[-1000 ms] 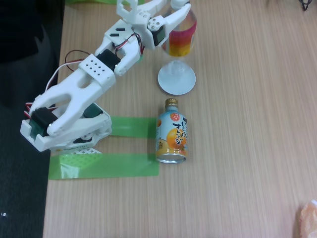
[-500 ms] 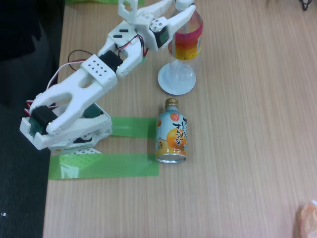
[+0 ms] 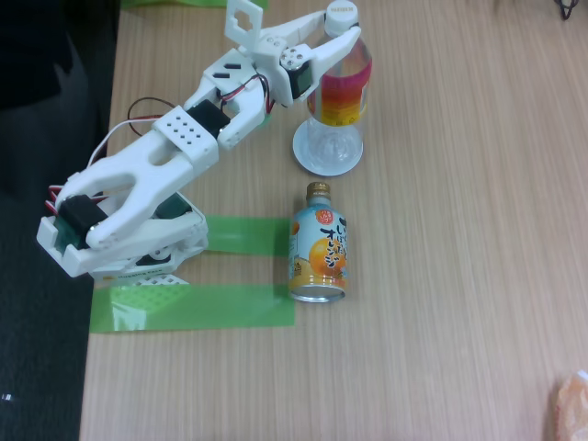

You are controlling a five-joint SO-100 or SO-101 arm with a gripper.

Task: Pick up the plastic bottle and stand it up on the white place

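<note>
While your white 3D-printed arm (image 3: 161,179) reaches from its base at the left edge up toward the top centre of the frame across the light wooden table (image 3: 459,276), its white two-finger gripper (image 3: 342,35) is clenched around the upper part of the clear plastic bottle with the white screw cap and red-orange-yellow label (image 3: 338,96). You can see that bottle nearly upright, its clear base over the small round white saucer-like dish (image 3: 306,158) in the upper middle; whether it actually touches the dish you cannot tell. Below the dish lies the shorter orange-drink bottle-can with a gold cap (image 3: 320,248), beside two green tape strips (image 3: 197,306).
</note>
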